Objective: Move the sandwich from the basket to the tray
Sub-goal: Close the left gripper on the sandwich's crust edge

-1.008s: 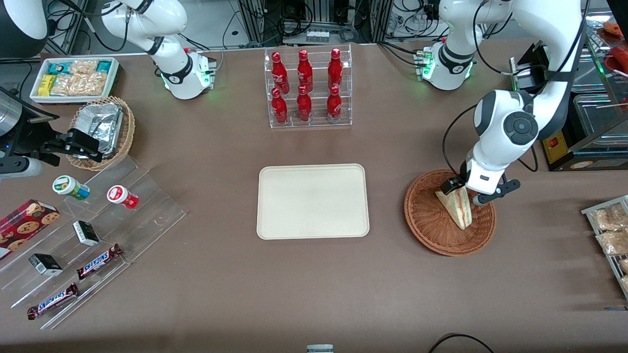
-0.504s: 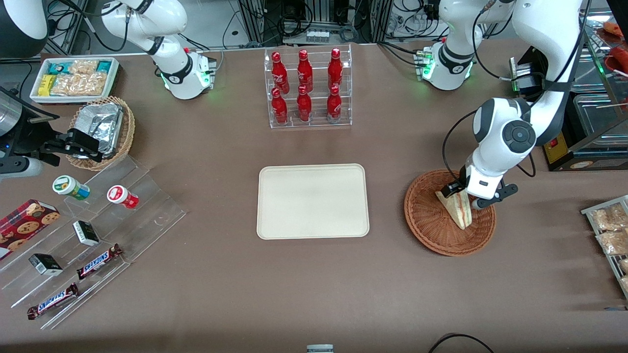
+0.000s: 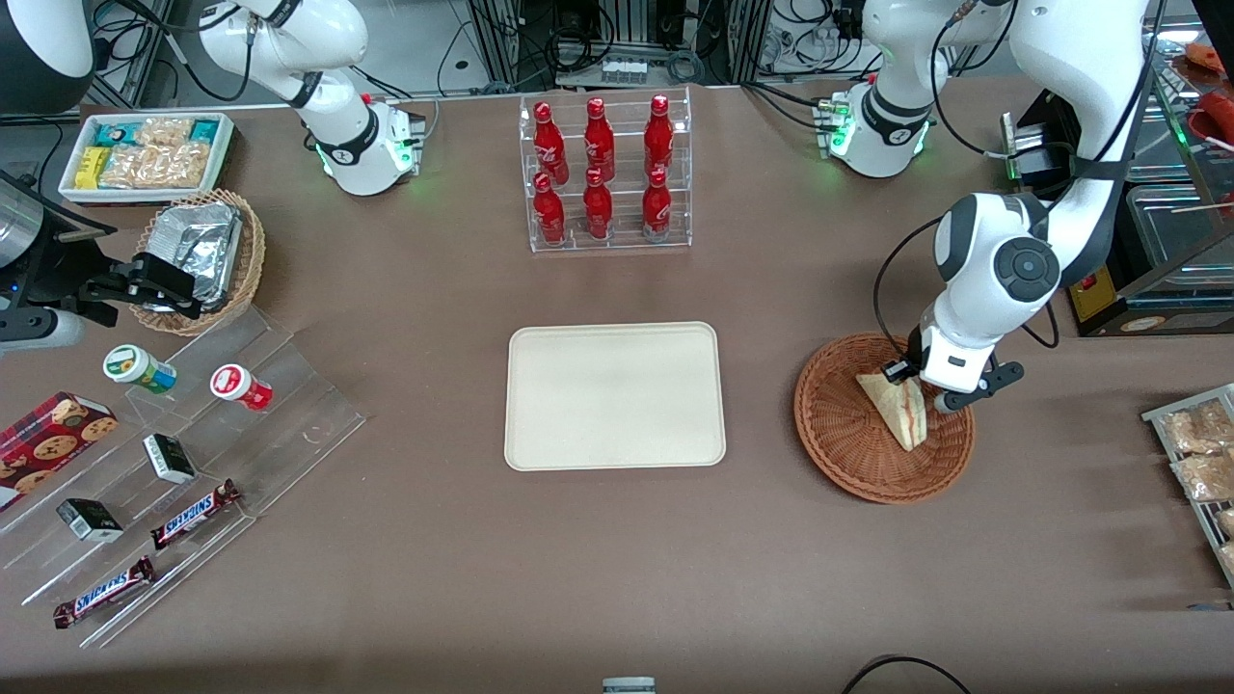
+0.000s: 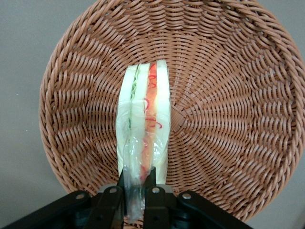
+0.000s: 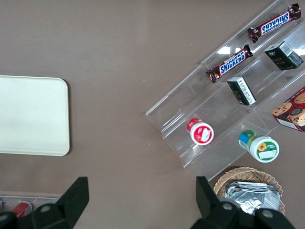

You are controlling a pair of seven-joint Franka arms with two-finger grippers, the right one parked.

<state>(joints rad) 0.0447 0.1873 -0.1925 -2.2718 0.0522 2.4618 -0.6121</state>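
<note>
The sandwich point(image 3: 902, 416) stands on edge in the reddish-brown basket point(image 3: 848, 453), a pale wedge with a red-orange and green filling stripe point(image 4: 143, 119). My left gripper point(image 3: 921, 390) is down inside the basket point(image 4: 228, 95), at the end of the sandwich farther from the front camera. It is shut on that end point(image 4: 137, 183), with the clear wrapper pinched between both fingers. The sandwich's lower edge rests on the wicker. The cream tray point(image 3: 614, 395) lies flat with nothing on it, beside the basket toward the parked arm's end.
A clear rack of red bottles point(image 3: 604, 173) stands farther from the front camera than the tray. A wire tray of snack packets point(image 3: 1200, 453) sits toward the working arm's end. An acrylic stand with snacks point(image 3: 174, 453), a tan basket point(image 3: 244, 291) and a white bin point(image 3: 145, 154) lie toward the parked arm's end.
The wrist has shifted slightly toward the working arm's end and lower, and the fingers have drawn together on the sandwich's end. The sandwich has hardly moved.
</note>
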